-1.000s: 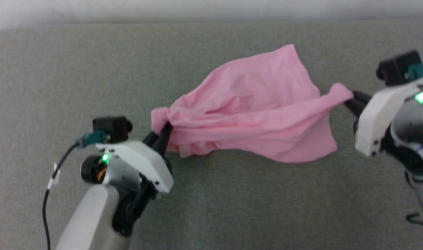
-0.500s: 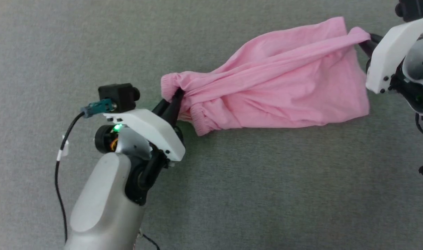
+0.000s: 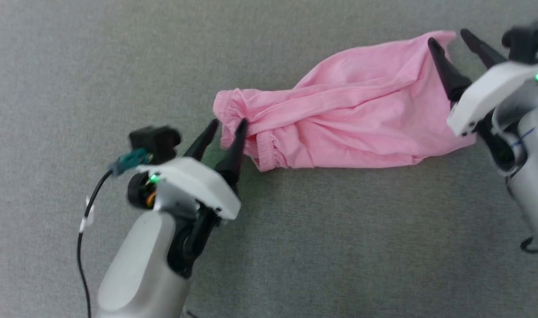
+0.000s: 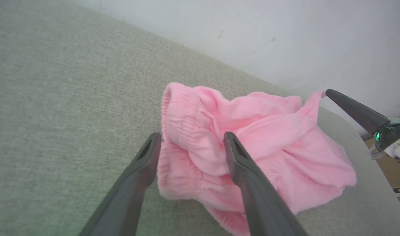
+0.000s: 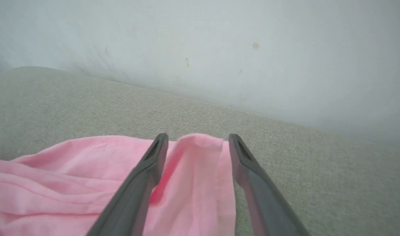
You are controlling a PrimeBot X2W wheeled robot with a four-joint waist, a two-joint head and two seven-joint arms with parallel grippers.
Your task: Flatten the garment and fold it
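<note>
The left pincer [image 3: 228, 123] is seen with its two dark fingers [image 4: 134, 183] spread apart and nothing clasped between them. The garment [image 3: 348, 119], a thin pink cloth, is laid on the grey-green counter [image 3: 295, 247] straight ahead of this pincer, and from there it is stretched out in a long, wrinkled band towards the right pincer [image 3: 448, 36]. Its gathered waistband edge [image 3: 265, 152] is bunched at the left pincer's fingertips; in the left wrist view a rounded fold of that edge is found in the gap between the two fingers, with the cloth passing behind the finger on the right of that view. Whether the fingers are touched by the cloth cannot be told. The right pincer is likewise held wide, grasping nothing. A raised ridge of pink cloth is seen between its fingers in the right wrist view, close against the finger on that view's left, while the rest of the garment is spread away to the left of that pincer. Bare counter is shown on the far side of the other finger. Beyond both pincers, past the far edge of the counter, a pale wall [image 5: 219, 49] is seen. The garment still stands up in a peak at the right pincer's fingertips; it is crumpled, with long creases running from one pincer to the other.
</note>
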